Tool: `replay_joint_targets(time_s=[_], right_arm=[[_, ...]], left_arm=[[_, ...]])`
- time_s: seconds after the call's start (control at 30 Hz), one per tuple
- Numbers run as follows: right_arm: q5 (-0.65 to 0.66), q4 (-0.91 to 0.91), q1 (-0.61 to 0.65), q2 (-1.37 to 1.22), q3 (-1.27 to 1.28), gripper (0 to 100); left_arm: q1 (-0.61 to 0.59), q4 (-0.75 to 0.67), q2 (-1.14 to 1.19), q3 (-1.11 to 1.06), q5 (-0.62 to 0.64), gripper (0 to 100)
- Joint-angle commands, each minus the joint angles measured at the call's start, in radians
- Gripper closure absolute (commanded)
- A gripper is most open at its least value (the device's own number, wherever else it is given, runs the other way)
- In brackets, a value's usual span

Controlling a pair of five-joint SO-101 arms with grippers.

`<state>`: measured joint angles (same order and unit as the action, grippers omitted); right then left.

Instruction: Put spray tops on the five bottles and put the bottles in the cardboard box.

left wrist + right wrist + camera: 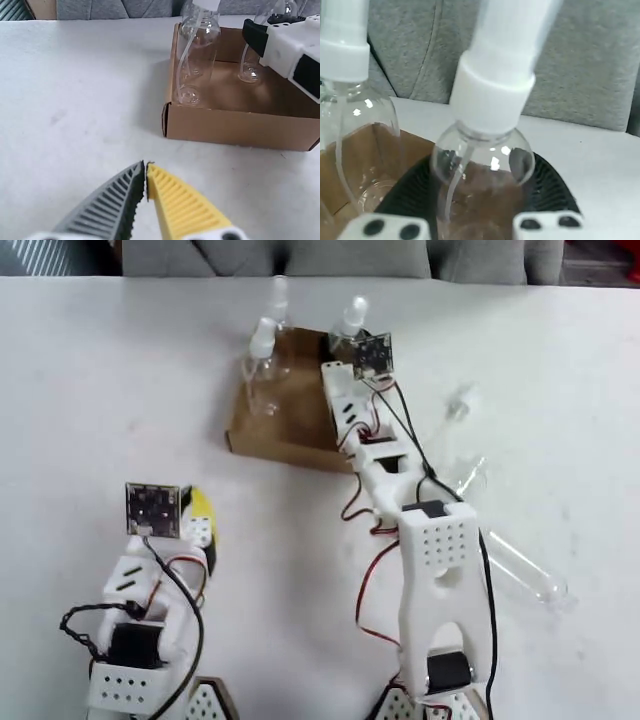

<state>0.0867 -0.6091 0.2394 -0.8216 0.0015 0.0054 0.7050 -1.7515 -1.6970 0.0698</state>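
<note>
The right gripper (479, 212) is clasping a capped bottle (482, 160) upright inside the cardboard box (285, 448), likely so it stands beside the two other bottles (197, 55) already there, while the left gripper (145, 176) is lying closed and empty, out of the way in front of the box.

From the high view, the right arm (372, 455) lies across one side of the cardboard box (280, 435), so I can't see the box floor under it. The jaws cover the held bottle (350, 335) below its shoulder. From the left wrist, the box's end beyond the held bottle runs off the frame, and the two other bottles (197, 55) in the box lose their spray tops at the edge. From the right wrist, the held bottle's base is cut off, so I can't tell whether it touches the box. Beside the box on the table (120, 390), clear loose bottles (520, 570) are too faint to count.
</note>
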Motion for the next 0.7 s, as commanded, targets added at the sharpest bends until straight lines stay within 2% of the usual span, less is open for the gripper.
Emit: replay_joint_targets(time_s=[0.0, 0.23, 0.67], right_arm=[[-0.009, -0.021, -0.013, 0.015, -0.044, 93.7], [-0.014, -0.019, -0.012, 0.013, -0.043, 75.7], [-0.017, -0.018, -0.012, 0.019, -0.043, 74.5]], left_arm=[[-0.01, -0.005, -0.008, 0.0, 0.003, 98], [-0.01, -0.005, -0.008, 0.0, 0.003, 98], [-0.01, -0.005, -0.008, 0.0, 0.003, 98]])
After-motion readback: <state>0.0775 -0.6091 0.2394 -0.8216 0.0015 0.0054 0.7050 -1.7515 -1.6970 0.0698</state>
